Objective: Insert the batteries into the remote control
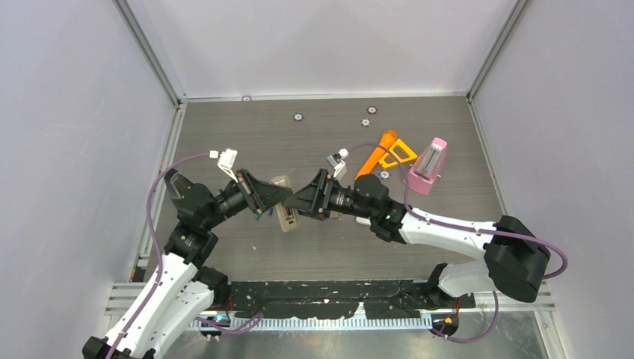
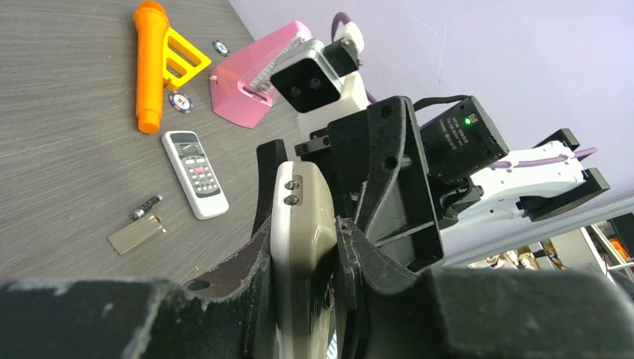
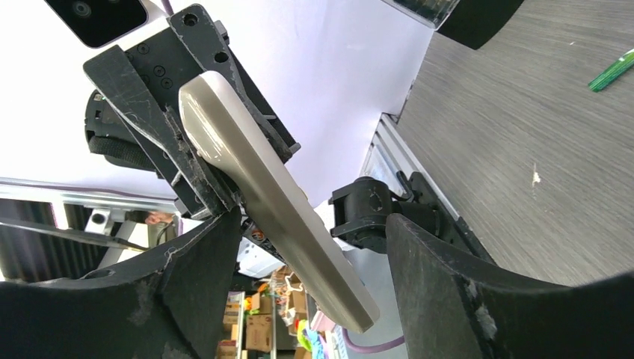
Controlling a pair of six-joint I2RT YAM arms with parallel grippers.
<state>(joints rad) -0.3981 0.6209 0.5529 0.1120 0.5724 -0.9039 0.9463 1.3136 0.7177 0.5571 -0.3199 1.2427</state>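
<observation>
My left gripper [image 1: 275,194] [image 2: 303,230] is shut on a beige remote [image 1: 285,209] [image 2: 300,198] and holds it on edge above the table. My right gripper [image 1: 297,199] [image 3: 314,224] is open. Its jaws stand either side of the same remote [image 3: 258,187] without touching it. A green battery [image 3: 611,69] lies on the table to the right in the right wrist view. A dark battery with a silvery end [image 2: 146,207] lies beside a beige battery cover [image 2: 136,232]. The purple battery lies beside the green one.
A second, white remote [image 2: 196,173] lies on the table near the cover. An orange toy microphone [image 1: 377,153] [image 2: 149,63] with a yellow piece and a pink stand [image 1: 428,166] [image 2: 254,75] sit at the back right. Small round chips [image 1: 297,117] dot the back.
</observation>
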